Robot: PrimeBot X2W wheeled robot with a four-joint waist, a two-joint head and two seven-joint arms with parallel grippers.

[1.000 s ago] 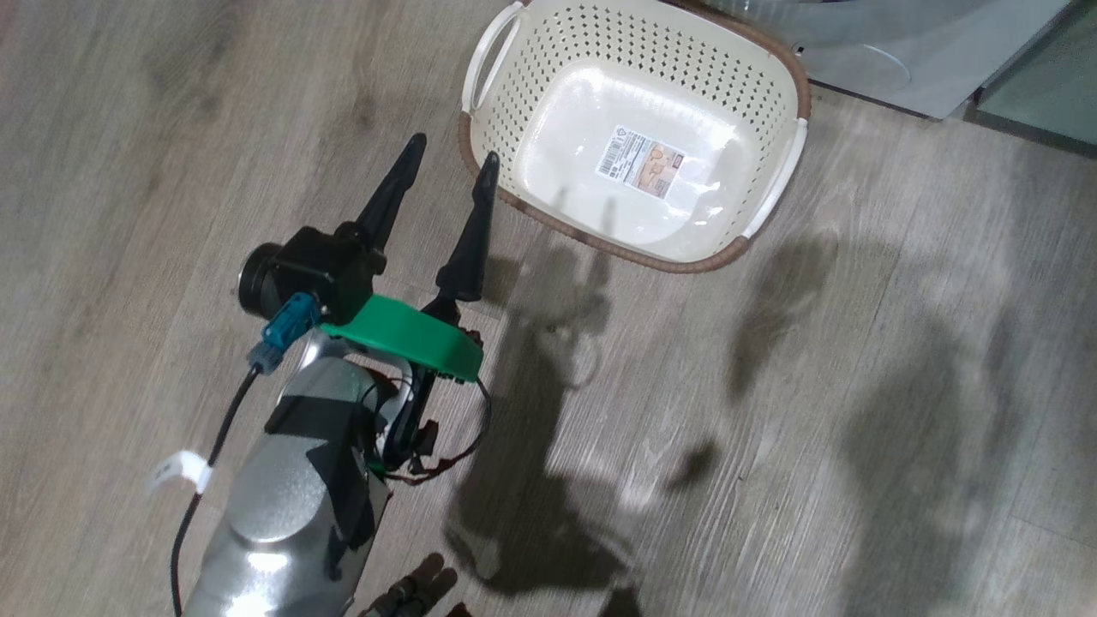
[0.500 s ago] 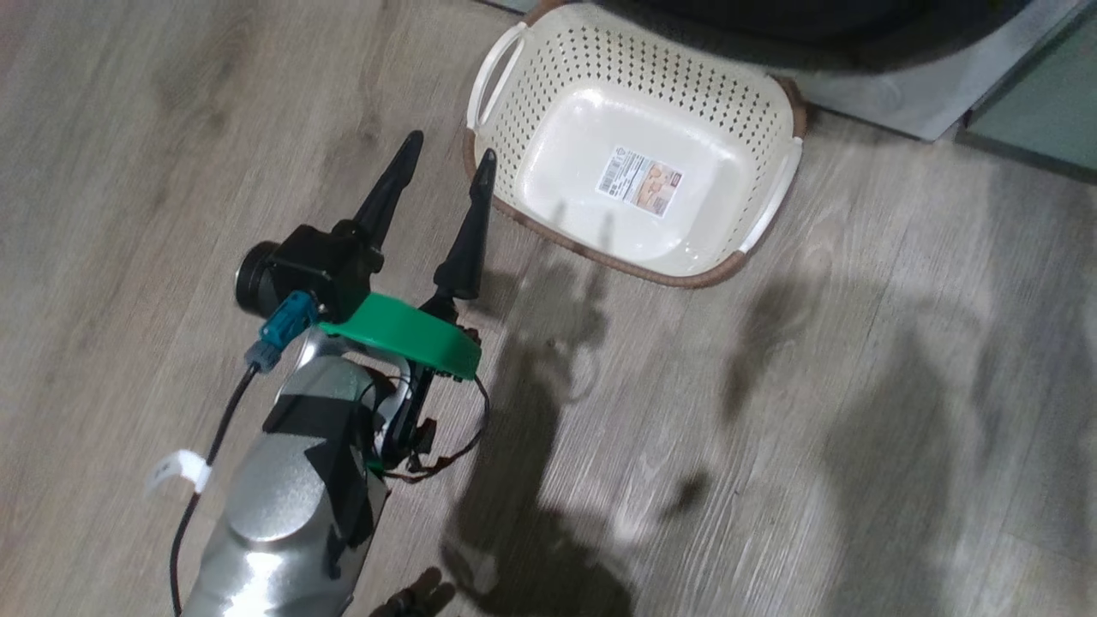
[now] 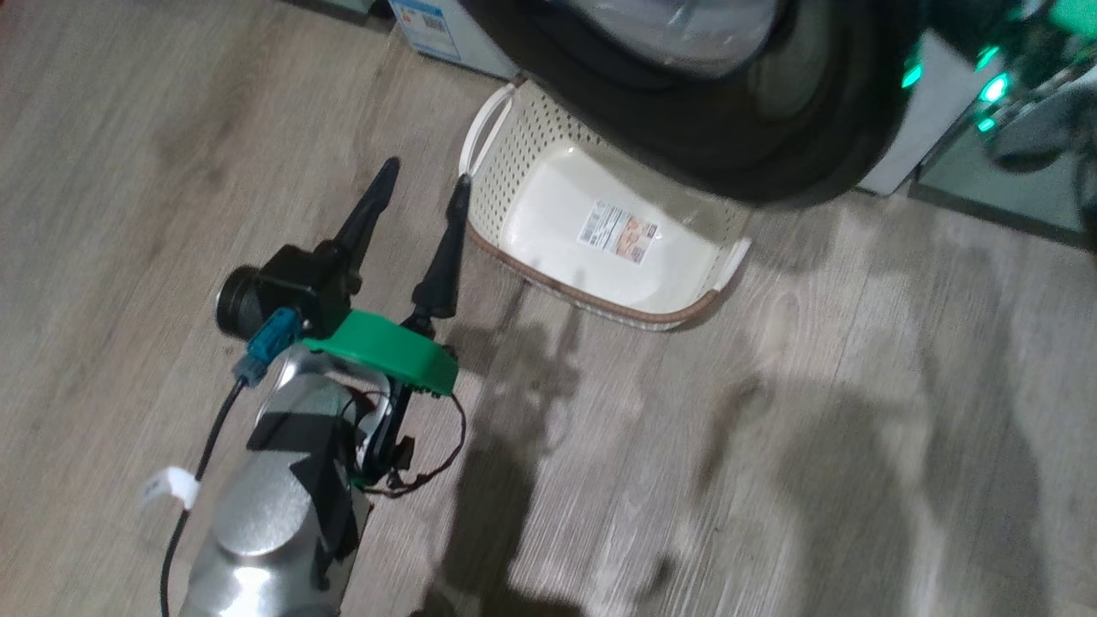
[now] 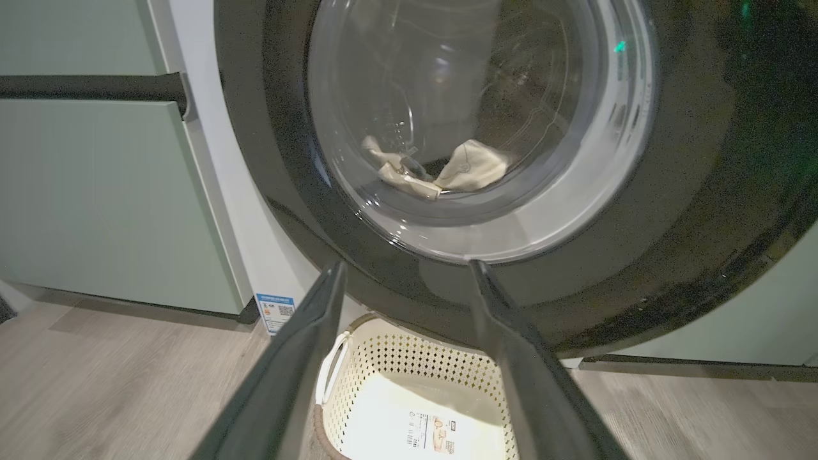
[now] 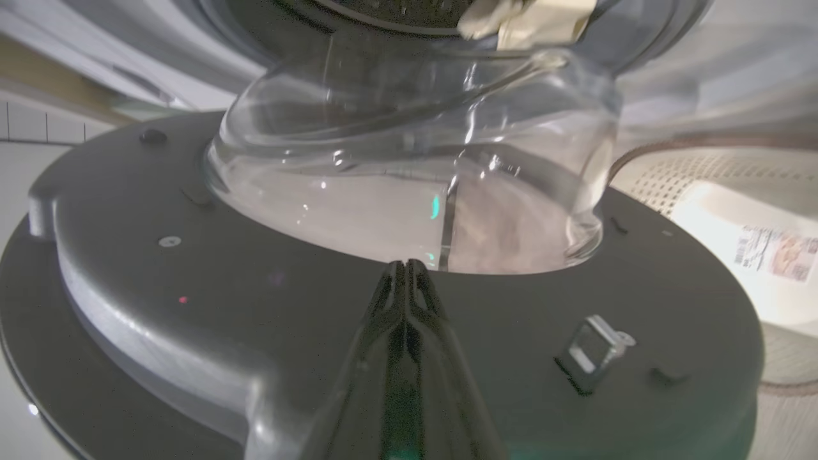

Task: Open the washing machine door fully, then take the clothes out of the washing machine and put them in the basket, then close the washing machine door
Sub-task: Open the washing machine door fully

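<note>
The washing machine door [image 3: 771, 146] stands partly open, and its wide black rim overhangs the far side of the cream basket [image 3: 523, 141] on the floor. My left gripper [image 3: 424, 171] hovers open and empty just left of the basket. In the left wrist view its fingers frame the basket [image 4: 409, 351] below the door [image 4: 690, 191], and pale clothes [image 4: 473, 167] lie behind the glass. My right gripper [image 5: 407, 265] is shut and empty, its tips at the grey inner face of the door [image 5: 192, 300], next to the glass bowl [image 5: 409, 191]. Clothes [image 5: 537, 19] lie beyond the bowl.
The white washing machine [image 4: 211, 160] carries a small blue-white sticker [image 4: 276, 312] low on its front. A sage-green cabinet [image 4: 96, 204] with a dark bar handle [image 4: 89, 86] stands beside it. Wooden floor [image 3: 771, 428] spreads out in front of the basket.
The head view has tilted up. The door's black rim now covers the basket's far side, which showed whole a second ago. My left gripper stays open beside the basket.
</note>
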